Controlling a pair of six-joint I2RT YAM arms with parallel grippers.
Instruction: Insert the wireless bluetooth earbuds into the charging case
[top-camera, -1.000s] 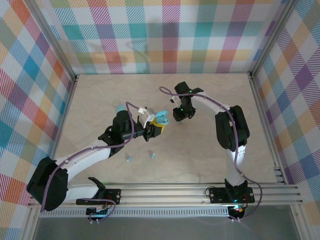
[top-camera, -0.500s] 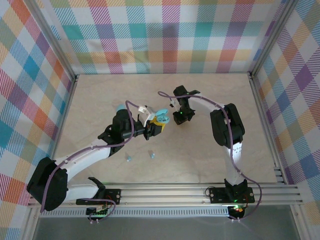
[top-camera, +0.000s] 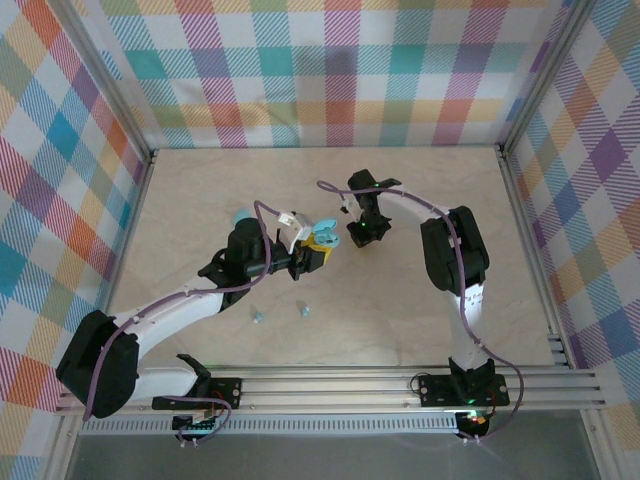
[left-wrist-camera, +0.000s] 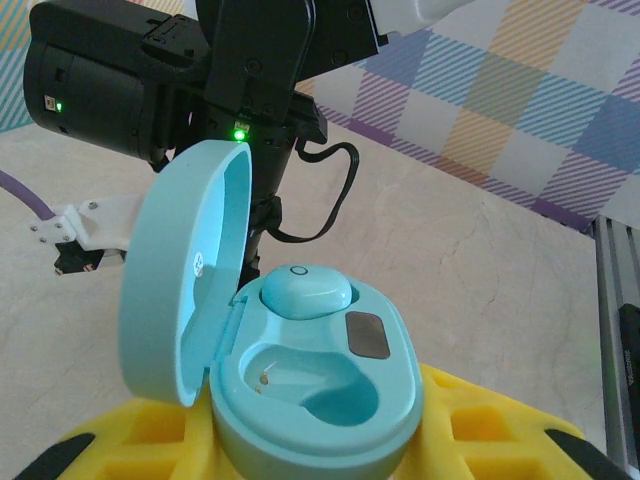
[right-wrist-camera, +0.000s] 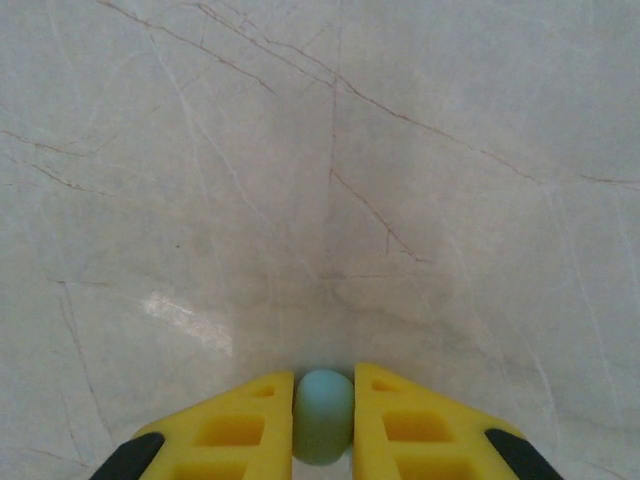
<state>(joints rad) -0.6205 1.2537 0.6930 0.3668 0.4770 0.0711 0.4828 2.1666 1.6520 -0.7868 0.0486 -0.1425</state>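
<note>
My left gripper (top-camera: 316, 250) is shut on the light-blue charging case (top-camera: 322, 236), held up with its lid open. In the left wrist view the case (left-wrist-camera: 330, 400) sits between yellow fingers (left-wrist-camera: 490, 430); one earbud (left-wrist-camera: 306, 292) is seated in the far slot and the near slot (left-wrist-camera: 310, 385) is empty. My right gripper (top-camera: 362, 238) points down at the table just right of the case. In the right wrist view its yellow fingers (right-wrist-camera: 240, 425) press on both sides of a small light-blue earbud (right-wrist-camera: 323, 412) against the table. Two more earbuds (top-camera: 258, 317) (top-camera: 303, 311) lie on the table nearer the arm bases.
A second light-blue case (top-camera: 240, 216) lies partly behind my left arm. The right arm's black wrist (left-wrist-camera: 250, 70) hangs close behind the open lid (left-wrist-camera: 185, 280). Metal rails (top-camera: 340, 385) and checkered walls border the marble table (top-camera: 200, 190).
My right gripper has lowered slightly and closed its fingers on the earbud at the table. The left arm and the case have stayed still.
</note>
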